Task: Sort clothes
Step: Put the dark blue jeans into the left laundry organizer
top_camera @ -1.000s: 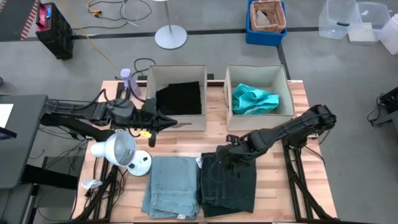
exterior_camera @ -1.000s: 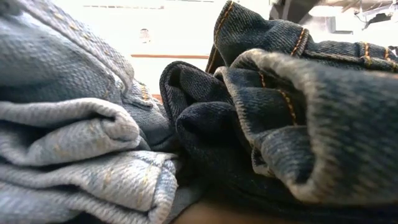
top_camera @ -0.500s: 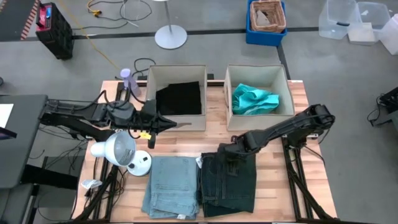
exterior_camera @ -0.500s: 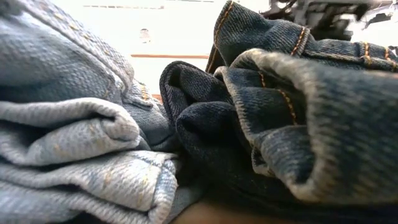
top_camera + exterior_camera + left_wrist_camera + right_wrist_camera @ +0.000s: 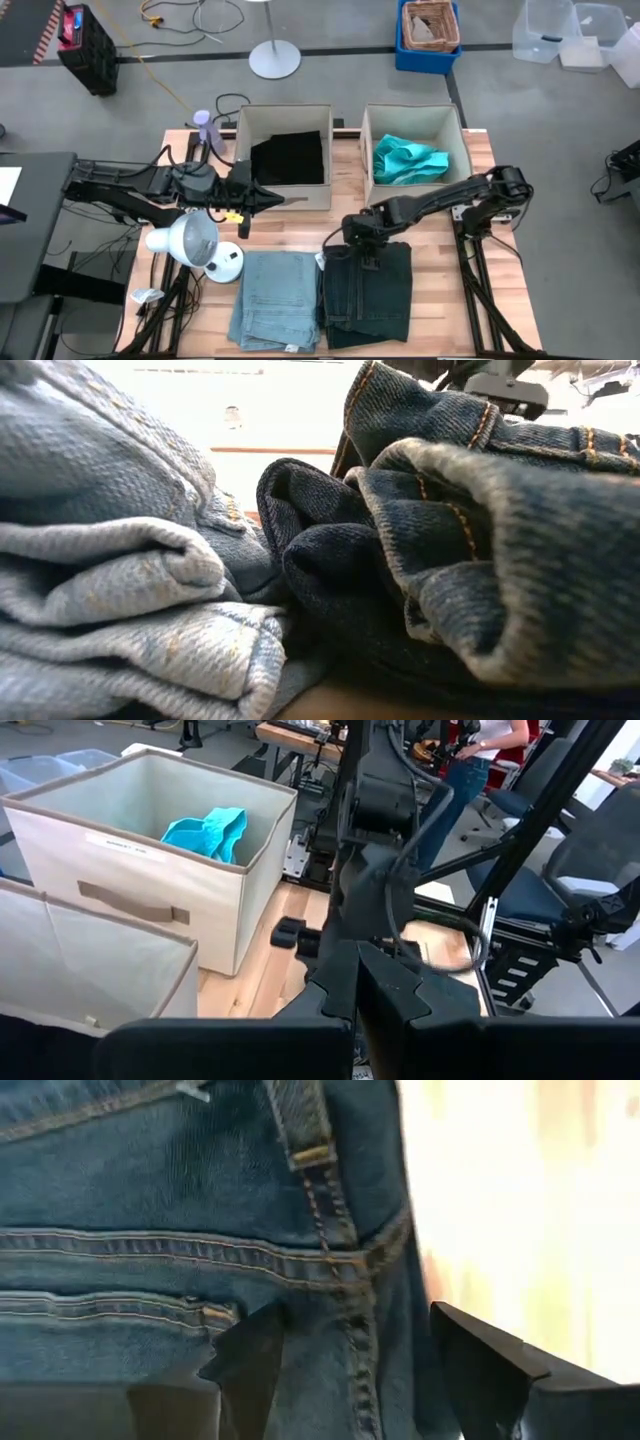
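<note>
Folded dark jeans (image 5: 370,295) lie at the table's near right, with folded light blue jeans (image 5: 275,298) beside them on the left; both fill the low view (image 5: 450,540) (image 5: 110,560). A teal shirt (image 5: 410,160) lies in the right box and a black cloth (image 5: 290,157) in the left box. My right gripper (image 5: 360,242) is open and points steeply down over the dark jeans' far end. In its wrist view it (image 5: 355,1355) straddles the waistband's edge (image 5: 340,1270), one finger over the denim and one over bare table. My left gripper (image 5: 278,200) is shut, level, in front of the left box.
Two beige fabric boxes (image 5: 282,195) (image 5: 415,198) stand side by side at the table's far edge. A white lamp (image 5: 190,240) stands at the left near my left arm. Bare wood (image 5: 300,228) lies between boxes and jeans. A person (image 5: 470,760) stands beyond the table.
My right gripper has come down and moved a little toward the table's far side, onto the far end of the dark jeans. The jeans lie as before.
</note>
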Robot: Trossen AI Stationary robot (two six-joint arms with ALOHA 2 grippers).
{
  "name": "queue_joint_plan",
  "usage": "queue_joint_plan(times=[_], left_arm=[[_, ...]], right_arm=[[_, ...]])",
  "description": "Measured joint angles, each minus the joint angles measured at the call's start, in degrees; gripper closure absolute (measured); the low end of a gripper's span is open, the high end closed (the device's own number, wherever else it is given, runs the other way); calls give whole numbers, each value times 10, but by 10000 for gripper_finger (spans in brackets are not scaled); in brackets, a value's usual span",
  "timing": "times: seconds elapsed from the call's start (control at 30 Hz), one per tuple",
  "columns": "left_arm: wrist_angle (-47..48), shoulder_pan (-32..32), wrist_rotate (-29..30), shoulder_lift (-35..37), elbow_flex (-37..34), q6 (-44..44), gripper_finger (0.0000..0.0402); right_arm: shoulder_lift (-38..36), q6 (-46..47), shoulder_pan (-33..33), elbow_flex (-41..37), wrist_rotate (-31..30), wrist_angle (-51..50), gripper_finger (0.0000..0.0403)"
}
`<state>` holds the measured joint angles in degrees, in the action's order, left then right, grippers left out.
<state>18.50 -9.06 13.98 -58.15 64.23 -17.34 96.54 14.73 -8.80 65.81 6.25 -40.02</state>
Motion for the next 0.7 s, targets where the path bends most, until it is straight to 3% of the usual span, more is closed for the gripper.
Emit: queue_joint_plan(times=[0.3, 0.43, 0.7], left_arm=[[0, 0, 0, 0, 0, -3, 400], [0, 0, 0, 0, 0, -3, 400], [0, 0, 0, 0, 0, -5, 400]], right_arm=[[93, -13, 8, -3, 14, 10, 136], [131, -13, 13, 0, 47, 19, 136], [149, -24, 15, -1, 86, 43, 140]])
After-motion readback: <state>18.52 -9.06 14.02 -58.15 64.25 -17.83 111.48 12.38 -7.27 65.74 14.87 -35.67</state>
